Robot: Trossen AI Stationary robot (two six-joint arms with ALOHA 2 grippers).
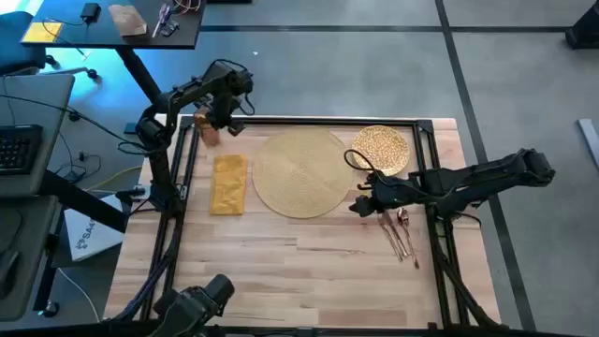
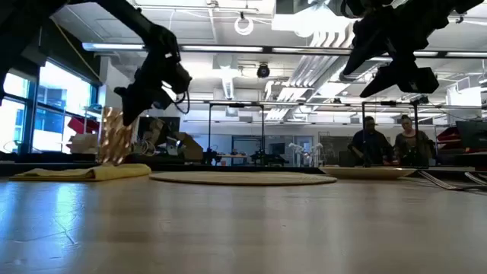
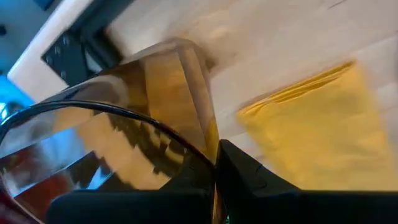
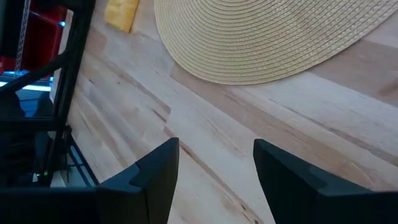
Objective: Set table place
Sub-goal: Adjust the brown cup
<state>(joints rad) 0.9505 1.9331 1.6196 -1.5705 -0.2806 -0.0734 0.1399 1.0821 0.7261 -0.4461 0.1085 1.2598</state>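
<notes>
The wooden counter [image 1: 281, 271] carries a round woven placemat [image 1: 301, 172] near its middle, with a folded yellow napkin [image 1: 228, 183] lying just beside it on the left arm's side and a gold speckled plate [image 1: 381, 148] at the far right corner, its edge close to the placemat's rim. A few copper pieces of cutlery [image 1: 402, 234] lie together on the right side of the counter, near the black rail [image 1: 447, 253] that frames the top; which piece is which cannot be told. An amber cup [image 1: 208, 129] stands at the far left corner, beyond the napkin's far end. A dark desk [image 1: 112, 28] with small items sits past the counter, and in the low view two people [image 2: 392, 142] are seated far back in the room. The left end effector [image 1: 223, 112] is right at the cup: the wrist view shows the amber glass wall [image 3: 155, 118] filling the frame with one dark finger [image 3: 249, 180] against its side, so it pinches the cup, the arm reaching in from the left rail with its elbow bent. The right end effector [image 4: 214, 168] hovers above bare wood between the placemat and the cutlery, its fingers spread with nothing between them, the arm stretched in low from the right side
</notes>
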